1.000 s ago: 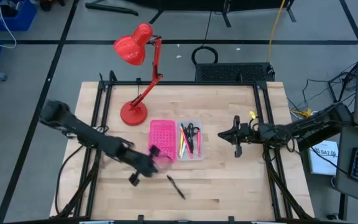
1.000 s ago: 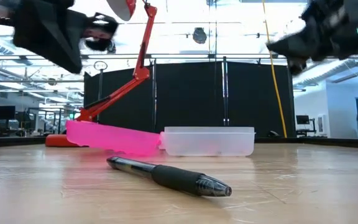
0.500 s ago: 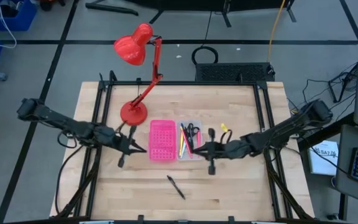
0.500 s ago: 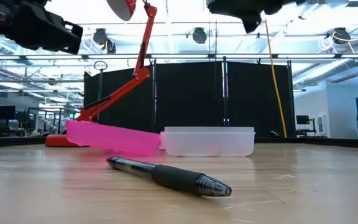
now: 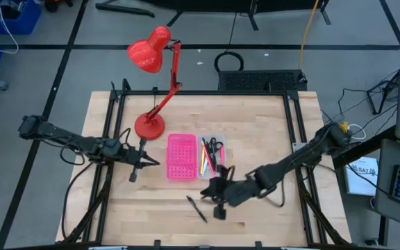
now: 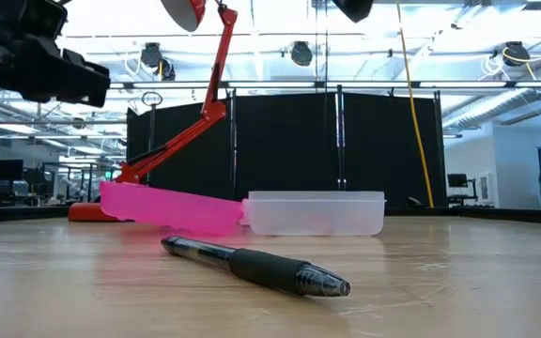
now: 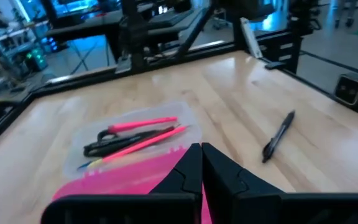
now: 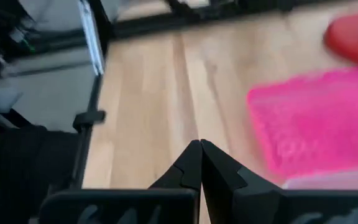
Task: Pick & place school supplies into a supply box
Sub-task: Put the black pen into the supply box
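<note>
Right gripper (image 5: 216,201): reaches high above the wooden table (image 5: 269,125) toward its front middle, fingers pressed together and holding nothing, tips well above the loose black pen (image 5: 196,208)
Left gripper (image 5: 139,165): hangs over the table's left part, just beside the pink perforated tray (image 5: 180,156), fingers together and empty
Black pen: lies alone on bare wood near the front edge, apart from both trays; the low view shows it lying flat, its grip section and tip closest to the camera (image 6: 256,264)
Clear supply box (image 5: 212,157): sits at mid-table, its long side touching the pink tray on its left; the low view shows it as a translucent rectangle (image 6: 314,213) behind the pen
Box contents: black-handled scissors (image 5: 214,148) at the far end, with pink pens (image 7: 143,125) and a dark one alongside, and a touch of yellow along one side
Red desk lamp (image 5: 153,83): base stands on the table's far left, just behind the pink tray, arm angled up and shade tipped leftward
Left wrist view: the filled box, the pink tray edge (image 7: 123,180) and the stray pen (image 7: 278,135) lie ahead of the closed fingers
</note>
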`<state>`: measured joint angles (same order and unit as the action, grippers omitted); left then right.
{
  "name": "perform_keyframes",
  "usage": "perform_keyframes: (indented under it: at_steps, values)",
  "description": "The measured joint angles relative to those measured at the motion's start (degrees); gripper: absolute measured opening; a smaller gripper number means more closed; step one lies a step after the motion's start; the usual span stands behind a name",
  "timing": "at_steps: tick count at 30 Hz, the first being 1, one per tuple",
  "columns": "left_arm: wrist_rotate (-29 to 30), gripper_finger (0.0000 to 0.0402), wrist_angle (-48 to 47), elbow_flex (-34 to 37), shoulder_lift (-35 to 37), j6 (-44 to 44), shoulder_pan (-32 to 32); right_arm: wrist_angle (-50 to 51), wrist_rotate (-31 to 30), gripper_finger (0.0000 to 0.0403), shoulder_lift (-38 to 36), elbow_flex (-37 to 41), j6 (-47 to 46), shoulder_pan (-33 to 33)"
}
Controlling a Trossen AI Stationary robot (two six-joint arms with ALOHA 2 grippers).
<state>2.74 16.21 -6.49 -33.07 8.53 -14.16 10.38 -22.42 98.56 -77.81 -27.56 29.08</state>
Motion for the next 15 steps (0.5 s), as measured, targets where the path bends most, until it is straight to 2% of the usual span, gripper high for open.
perform_keyframes:
  at_steps: [5,9,12,15]
  values:
    - [0.57,0.0018,0.44,0.28,-0.01,1.8,-0.02,19.35,0.59,0.0,11.38,-16.8,-13.41,1.51]
    - [0.57,0.002,0.98,0.28,-0.01,1.89,-0.02,30.39,5.25,0.0,19.7,-29.03,-23.66,1.69]
    - [0.57,0.002,0.38,0.28,-0.01,1.87,-0.02,34.72,8.58,0.0,25.59,-35.85,-28.42,1.47]
    - [0.59,0.002,-0.7,0.28,-0.01,2.46,-0.02,35.76,12.34,0.0,29.99,-38.96,-31.75,0.62]
